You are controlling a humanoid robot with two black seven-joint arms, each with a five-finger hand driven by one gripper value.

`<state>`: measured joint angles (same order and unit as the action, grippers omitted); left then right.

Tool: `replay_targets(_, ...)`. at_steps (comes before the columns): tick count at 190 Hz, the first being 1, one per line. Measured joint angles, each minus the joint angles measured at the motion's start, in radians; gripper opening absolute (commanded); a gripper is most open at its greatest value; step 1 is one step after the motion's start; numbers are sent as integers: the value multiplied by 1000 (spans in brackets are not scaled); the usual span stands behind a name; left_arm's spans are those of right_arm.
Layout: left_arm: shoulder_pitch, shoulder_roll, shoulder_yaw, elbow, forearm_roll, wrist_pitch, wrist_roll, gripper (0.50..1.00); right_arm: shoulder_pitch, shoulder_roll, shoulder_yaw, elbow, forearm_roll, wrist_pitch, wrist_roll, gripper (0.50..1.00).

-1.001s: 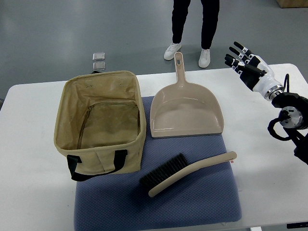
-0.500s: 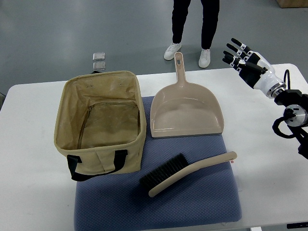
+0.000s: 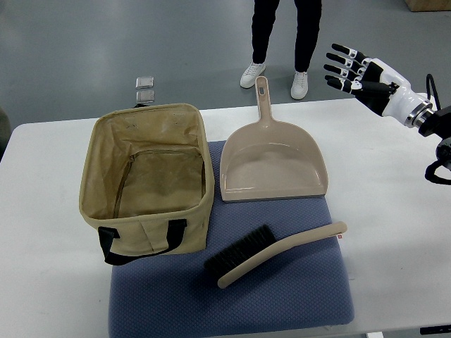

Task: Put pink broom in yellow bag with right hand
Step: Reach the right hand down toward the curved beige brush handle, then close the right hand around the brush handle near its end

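Right hand (image 3: 359,70) up at the far right corner, fingers spread wide, holding nothing, hanging over the far edge of the white counter (image 3: 42,282). Well apart from it, the pink-handled broom with black bristles (image 3: 271,250) lies slantwise on the blue textured mat (image 3: 282,303), bristles toward the bag, handle tip reaching the mat's right edge. The yellow canvas bag with black strap handles (image 3: 144,176) stands open on the left, its near corner just beside the bristles. A pink plastic dustpan (image 3: 271,165) sits behind the broom, handle pointing away. Bare counter lies open on the right. A person's legs (image 3: 285,35) stand beyond the far edge.
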<state>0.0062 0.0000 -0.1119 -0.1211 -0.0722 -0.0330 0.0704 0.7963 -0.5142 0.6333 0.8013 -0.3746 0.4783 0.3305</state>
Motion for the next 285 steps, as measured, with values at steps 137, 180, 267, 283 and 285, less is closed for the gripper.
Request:
replay_targets(137,0,0,0,0,0,0,-1,1000,115,-232,-378,550,-842,-177,118,913)
replay_targets(180,0,0,0,0,0,0,-1,1000,116,-246,-474,602,-998,-279,100,899)
replay_targets(267,0,0,0,0,0,1,0,1000,116,-265,-583,646,-1199,-412,72,838)
replay_targets(283,0,0,0,0,0,1,0,1000,117,-265,-587,654,-1210,-414,71,829)
replay_targets(285,0,0,0,0,0,1,0,1000,117,-265,-587,656,-1211,-414,71,827)
